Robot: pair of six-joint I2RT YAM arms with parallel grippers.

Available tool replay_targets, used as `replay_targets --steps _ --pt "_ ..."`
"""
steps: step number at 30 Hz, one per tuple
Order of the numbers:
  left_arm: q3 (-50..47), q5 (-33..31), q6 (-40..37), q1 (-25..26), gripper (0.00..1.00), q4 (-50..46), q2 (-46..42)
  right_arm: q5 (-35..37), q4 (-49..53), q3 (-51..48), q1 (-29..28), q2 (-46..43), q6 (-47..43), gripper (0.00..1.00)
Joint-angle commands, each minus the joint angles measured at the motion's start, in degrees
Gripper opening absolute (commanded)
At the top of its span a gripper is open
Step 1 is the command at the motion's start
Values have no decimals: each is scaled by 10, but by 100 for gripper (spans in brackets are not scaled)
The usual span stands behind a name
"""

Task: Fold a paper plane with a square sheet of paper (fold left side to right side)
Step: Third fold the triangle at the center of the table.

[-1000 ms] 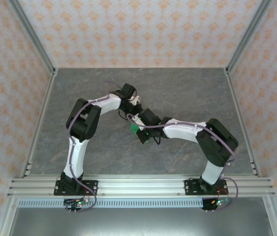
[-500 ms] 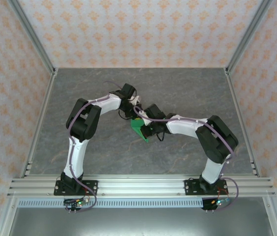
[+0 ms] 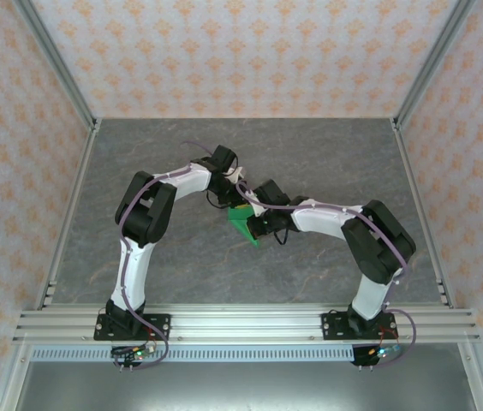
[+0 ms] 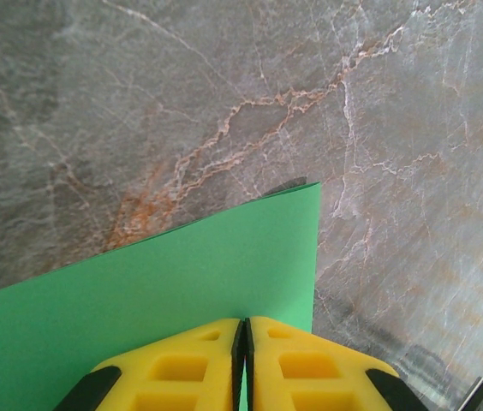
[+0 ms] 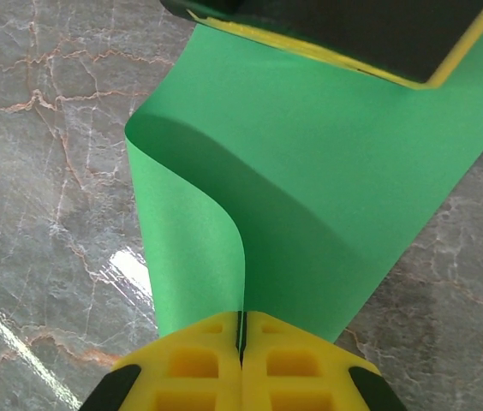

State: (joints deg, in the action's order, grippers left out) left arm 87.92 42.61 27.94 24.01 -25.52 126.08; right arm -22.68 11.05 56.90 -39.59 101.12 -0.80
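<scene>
The square sheet of paper (image 3: 242, 225) is bright green and lies on the marble table between both arms at the table's middle. It is a curled sheet, not a paper plane. In the left wrist view the sheet (image 4: 164, 274) lies flat ahead, and my left gripper (image 4: 243, 332) is shut on top of it near a corner. In the right wrist view the sheet (image 5: 327, 163) bends over in a loop, and my right gripper (image 5: 241, 330) is shut on the folded-over edge. The left gripper's fingers (image 5: 344, 30) hold the sheet down.
The grey marble table (image 3: 156, 154) is bounded by an aluminium frame with posts at the back corners (image 3: 96, 122). A rail (image 3: 241, 324) runs along the near edge at the arm bases. The two wrists are close together, almost touching.
My right gripper has moved a little across the table, bringing its edge of the green sheet over. More green shows from above. The left arm has barely moved.
</scene>
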Motion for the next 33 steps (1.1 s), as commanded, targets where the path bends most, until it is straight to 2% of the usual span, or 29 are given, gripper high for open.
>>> replay_targets --steps 1,33 --pt "-19 -31 -15 2 14 -39 25 12 -8 9 2 15 8 0" --pt "-19 -32 -17 2 13 -44 25 28 -3 14 3 15 12 0"
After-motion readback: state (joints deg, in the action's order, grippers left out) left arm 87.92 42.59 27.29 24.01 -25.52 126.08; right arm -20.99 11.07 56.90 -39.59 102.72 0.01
